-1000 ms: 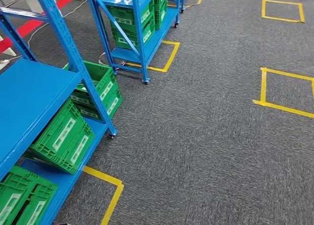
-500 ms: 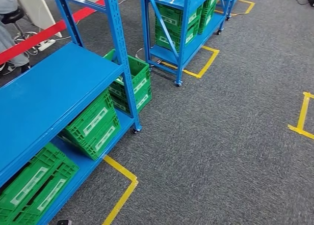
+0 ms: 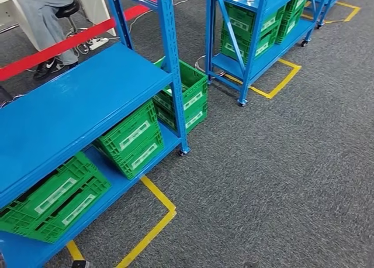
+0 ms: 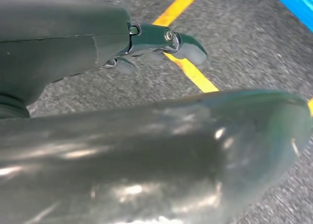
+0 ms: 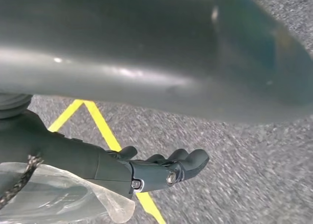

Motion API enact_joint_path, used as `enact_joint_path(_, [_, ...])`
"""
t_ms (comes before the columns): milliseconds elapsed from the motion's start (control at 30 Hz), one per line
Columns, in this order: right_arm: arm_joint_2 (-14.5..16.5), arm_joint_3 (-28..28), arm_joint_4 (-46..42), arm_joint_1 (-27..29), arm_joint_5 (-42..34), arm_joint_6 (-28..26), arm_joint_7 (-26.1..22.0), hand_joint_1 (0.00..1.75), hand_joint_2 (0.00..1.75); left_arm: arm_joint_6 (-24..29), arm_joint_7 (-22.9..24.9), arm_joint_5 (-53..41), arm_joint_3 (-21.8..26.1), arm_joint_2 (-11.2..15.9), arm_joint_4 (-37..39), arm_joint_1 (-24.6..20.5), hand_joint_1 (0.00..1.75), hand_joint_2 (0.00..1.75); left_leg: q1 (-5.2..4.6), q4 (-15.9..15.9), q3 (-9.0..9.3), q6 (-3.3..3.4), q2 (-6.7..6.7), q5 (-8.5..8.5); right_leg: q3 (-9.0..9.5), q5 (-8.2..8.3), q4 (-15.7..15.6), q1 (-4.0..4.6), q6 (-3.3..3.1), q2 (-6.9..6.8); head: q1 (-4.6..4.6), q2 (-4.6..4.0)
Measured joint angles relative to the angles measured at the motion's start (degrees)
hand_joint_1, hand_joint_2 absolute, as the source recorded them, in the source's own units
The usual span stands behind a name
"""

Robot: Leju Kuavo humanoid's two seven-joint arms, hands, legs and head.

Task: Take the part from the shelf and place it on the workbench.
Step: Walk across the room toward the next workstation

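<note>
1. Part: it cannot be made out in any view. Judged to lie somewhere on the near blue steel shelf rack [image 3: 79, 98], perhaps inside a crate.
2. Near rack: stands ahead and to the robot's left. Its long front edge runs obliquely from near-left to far-right, ending at a perforated blue upright with a castor foot.
3. Green slotted plastic crates: two stacks flat on the lowest board [image 3: 132, 139], and a third stack behind the upright [image 3: 189, 98].
4. Left hand [image 4: 92, 43]: released, fingers stretched out over carpet and tape, holding nothing. Judged the nearer arm to the rack.
5. Right hand [image 5: 122, 168]: released, fingers straight and nothing between them and the thumb. A clear plastic film [image 5: 55, 199] lies by its base; its purpose cannot be told.
6. Grey carpet [image 3: 286, 174]: open room ahead and to the right.
7. Yellow floor tape [image 3: 154, 221]: marks the rack's bay.
8. Second blue rack [image 3: 247, 51]: well apart, further off.
9. Seated person [image 3: 44, 10]: sits beyond a red barrier band [image 3: 66, 43].
10. Desk: beyond the red barrier band, beside the seated person.
</note>
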Motion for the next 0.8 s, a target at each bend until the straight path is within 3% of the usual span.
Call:
enact_joint_path(67, [0.0, 0.0, 0.2, -0.2, -0.1, -0.1, -0.2, 0.00, 0.00, 0.1, -0.2, -0.3, 0.0, 0.3, 0.3, -0.2, 0.00, 0.00, -1.02, -6.5, 3.37, 1.83, 2.78, 2.23, 0.29, -0.38, -0.1, 0.46, 0.08, -1.43, 0.10, 0.00])
enact_joint_path(100, [0.0, 0.0, 0.3, -0.3, -0.2, -0.1, -0.2, 0.00, 0.00, 0.1, -0.3, -0.4, 0.0, 0.5, 0.4, -0.4, 0.00, 0.00, -1.48, -8.5, 4.33, 2.51, 3.81, 2.46, 0.40, -0.54, -0.2, 0.59, 0.23, -2.19, 0.15, 0.00])
enact_joint_path(133, [0.0, 0.0, 0.5, -0.4, -0.2, -0.1, -0.2, 0.00, 0.00, 0.2, -0.4, -0.5, 0.0, 0.6, 0.5, -0.5, 0.00, 0.00, -1.74, -9.2, 4.56, 2.88, 4.17, 2.14, 0.45, -0.63, -0.2, 0.63, 0.43, -2.98, 0.16, 0.00])
enact_joint_path(200, [0.0, 0.0, 0.6, -0.6, -0.3, -0.1, -0.3, 0.00, 0.00, 0.2, -0.5, -0.7, 0.0, 0.8, 0.7, -0.3, 0.00, 0.00, -1.62, -10.4, 4.88, 3.04, 2.81, 2.48, 0.90, -0.81, -0.5, 0.65, 0.90, -3.79, 0.10, 0.00])
enact_joint_path(267, [0.0, 0.0, 0.7, -0.8, -0.3, -0.2, -0.3, 0.00, 0.00, 0.3, -0.5, -0.9, 0.0, 0.9, 1.0, -0.2, 0.00, 0.00, -0.98, -11.9, 5.72, 3.06, 1.30, 3.24, 0.28, -2.12, 1.4, 0.46, 1.53, -0.84, 0.27, 0.00])
enact_joint_path(333, [-0.1, 0.0, 0.8, -0.7, -0.3, -0.3, -0.4, 0.00, 0.00, 0.4, -0.6, -1.1, 0.0, 0.9, 1.4, -0.6, 0.00, 0.00, -0.48, -12.5, 6.05, 3.02, -0.30, 3.64, -2.99, -5.04, 7.9, -0.01, 2.18, 3.13, 0.52, 0.01])
enact_joint_path(367, [-0.2, 0.0, 0.9, -0.6, -0.3, -0.4, -0.3, 0.00, 0.00, 0.4, -0.6, -1.2, 0.0, 1.0, 1.5, -0.8, 0.00, 0.00, -0.35, -12.5, 6.00, 3.01, -1.16, 3.67, -5.17, -6.43, 11.8, -0.26, 2.48, 3.93, 0.56, 0.01])
enact_joint_path(400, [-0.3, 0.0, 0.9, -0.5, -0.3, -0.4, -0.3, 0.00, 0.00, 0.4, -0.6, -1.3, 0.0, 1.0, 1.7, -0.8, 0.00, 0.00, -0.23, -12.5, 6.01, 2.92, -2.02, 3.64, -6.96, -6.98, 14.7, -0.51, 2.81, 4.21, 0.59, 0.01])
enact_joint_path(433, [-0.4, 0.0, 0.9, -0.5, -0.4, -0.5, -0.3, 0.00, 0.00, 0.4, -0.6, -1.3, 0.0, 1.0, 1.9, -0.8, 0.00, 0.00, -0.06, -12.4, 6.08, 2.75, -2.87, 3.55, -7.93, -6.41, 15.7, -0.76, 3.14, 4.29, 0.59, 0.00])
enact_joint_path(467, [-0.5, 0.0, 0.9, -0.5, -0.4, -0.5, -0.3, 0.00, 0.00, 0.4, -0.6, -1.3, 0.0, 1.0, 2.1, -0.7, 0.00, 0.00, 0.17, -12.3, 6.19, 2.47, -3.72, 3.41, -7.75, -4.65, 14.3, -1.04, 3.50, 4.39, 0.58, 0.00])
enact_joint_path(500, [-0.5, 0.0, 0.9, -0.5, -0.4, -0.5, -0.3, 0.00, 0.00, 0.4, -0.6, -1.4, 0.0, 1.0, 2.2, -0.7, 0.00, 0.00, 0.43, -12.0, 6.28, 2.05, -4.58, 3.17, -6.57, -2.10, 10.9, -1.41, 3.90, 4.84, 0.59, 0.00])
enact_joint_path(567, [-0.6, 0.0, 1.0, -0.4, -0.5, -0.5, -0.4, 0.00, 0.00, 0.4, -0.6, -1.4, 0.0, 1.1, 2.4, -0.8, 0.00, 0.00, 0.78, -10.9, 5.98, 0.96, -6.20, 2.46, -3.54, 1.03, 3.9, -2.20, 4.53, 7.76, 0.69, 0.00])
enact_joint_path(633, [-0.6, 0.0, 1.1, -0.4, -0.6, -0.6, -0.5, 0.00, 0.00, 0.6, -0.7, -1.7, 0.0, 1.3, 2.5, -1.0, 0.00, 0.00, 0.91, -10.0, 5.24, 0.03, -7.49, 2.11, -2.20, 1.00, 1.4, -2.47, 4.11, 9.69, 0.80, 0.01])
enact_joint_path(700, [-0.7, 0.0, 1.2, -0.5, -0.8, -0.6, -0.7, 0.00, 0.00, 0.7, -0.7, -1.9, 0.0, 1.5, 2.7, -0.9, 0.00, 0.00, 1.09, -9.8, 4.77, -0.51, -8.43, 2.17, -2.02, 0.88, 1.4, -2.36, 3.08, 8.56, 0.79, 0.01])
enact_joint_path(733, [-0.7, 0.0, 1.2, -0.5, -0.9, -0.7, -0.8, 0.00, 0.00, 0.8, -0.7, -2.0, 0.0, 1.5, 2.8, -0.8, 0.00, 0.00, 1.06, -9.4, 4.52, -0.75, -7.67, 1.92, -1.89, 0.86, 1.4, -2.36, 2.64, 7.90, 0.66, 0.01])
enact_joint_path(800, [-0.7, 0.0, 1.3, -0.5, -1.0, -0.7, -1.0, 0.00, 0.00, 0.9, -0.8, -2.1, 0.0, 1.6, 3.0, -0.9, 0.00, 0.00, 0.92, -5.7, 2.68, -1.19, -4.33, -0.06, -1.58, 0.72, 1.2, -2.35, 1.82, 6.26, 0.20, 0.00])
